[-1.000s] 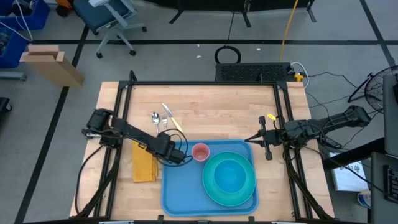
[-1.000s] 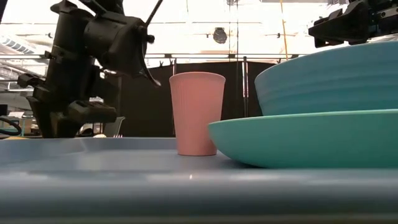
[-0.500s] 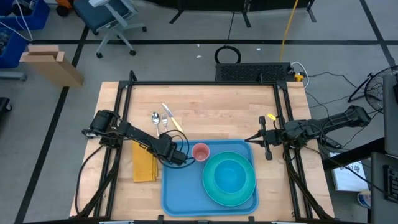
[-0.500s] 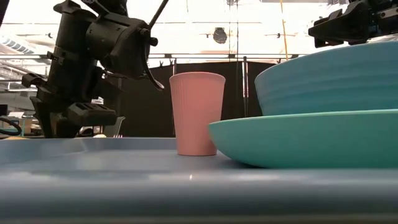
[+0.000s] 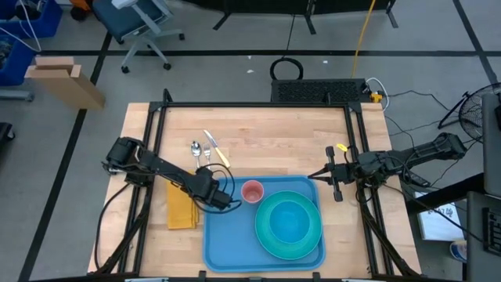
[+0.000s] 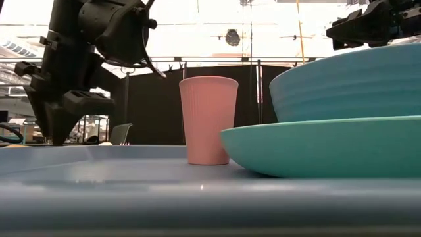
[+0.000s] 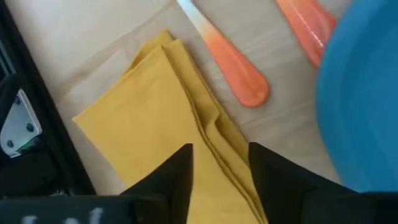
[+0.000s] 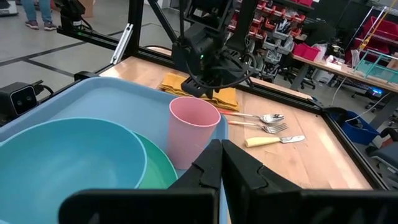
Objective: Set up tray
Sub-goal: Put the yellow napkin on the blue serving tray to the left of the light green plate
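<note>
High view shows the left gripper (image 5: 223, 202) spread, hovering over the yellow napkin (image 5: 182, 207), the blue tray (image 5: 227, 243) just beside it. Right gripper (image 5: 313, 175) sits pressed together, past the tray's far corner.

Wood table (image 5: 266, 137): tray (image 5: 227, 243) at front edge; napkin (image 5: 181, 207) left beside it; cutlery (image 5: 205, 146) behind.

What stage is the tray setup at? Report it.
Done: the teal plate with its bowl and the pink cup sit on the blue tray. In hand: the left end effector, open, hovers over the yellow napkin beside the tray. Left: napkin and cutlery remain on the table. The right end effector waits shut.
</note>
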You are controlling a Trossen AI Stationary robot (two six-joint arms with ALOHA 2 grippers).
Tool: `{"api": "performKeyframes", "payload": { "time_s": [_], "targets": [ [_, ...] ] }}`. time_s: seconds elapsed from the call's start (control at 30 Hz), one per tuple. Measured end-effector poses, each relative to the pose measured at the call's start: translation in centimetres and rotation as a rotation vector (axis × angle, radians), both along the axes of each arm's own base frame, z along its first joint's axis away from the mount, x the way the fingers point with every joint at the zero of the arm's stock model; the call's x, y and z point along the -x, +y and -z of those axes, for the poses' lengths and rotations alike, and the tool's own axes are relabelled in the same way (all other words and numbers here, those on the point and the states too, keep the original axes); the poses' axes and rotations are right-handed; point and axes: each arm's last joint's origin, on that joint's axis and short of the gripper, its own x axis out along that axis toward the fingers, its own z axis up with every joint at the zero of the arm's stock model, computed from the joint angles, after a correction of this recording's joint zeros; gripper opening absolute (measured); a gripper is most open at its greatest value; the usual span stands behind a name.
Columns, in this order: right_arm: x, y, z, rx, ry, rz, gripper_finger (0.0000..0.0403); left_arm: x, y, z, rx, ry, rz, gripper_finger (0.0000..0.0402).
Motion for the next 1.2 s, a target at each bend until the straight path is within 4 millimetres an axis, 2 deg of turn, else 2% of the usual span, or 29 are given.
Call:
{"api": "performKeyframes", "payload": {
  "time_s": [0.3, 0.4, 0.5, 0.67, 1.03, 1.1, 1.2],
  "targets": [
    [0.0, 0.0, 0.0, -0.001, -0.002, 0.000, 0.0000, 0.4, 0.3, 1.4, 0.007, -0.024, -0.016, 0.0286],
    [0.0, 0.0, 0.0, -0.001, -0.003, 0.000, 0.0000, 0.8, 0.6, 2.1, 0.010, -0.037, -0.023, 0.0309],
    [0.0, 0.0, 0.0, -0.002, -0.003, 0.000, 0.0000, 1.4, 0.8, 2.8, 0.023, -0.024, -0.048, 0.0308],
    [0.0, 0.0, 0.0, -0.002, -0.003, 0.000, 0.0000, 1.5, 0.8, 3.4, 0.047, -0.060, -0.034, 0.0245],
    [0.0, 0.0, 0.0, -0.016, 0.003, 0.001, 0.0000, 1.0, 0.6, 3.7, 0.084, -0.107, 0.018, 0.0029],
    [0.0, 0.0, 0.0, -0.015, 0.003, 0.001, 0.0000, 1.0, 0.7, 3.7, 0.075, -0.103, 0.024, 0.0009],
    [0.0, 0.0, 0.0, -0.012, 0.002, 0.000, 0.0000, 1.0, 0.7, 3.8, 0.073, -0.101, 0.031, 0.0006]
  ]
}}
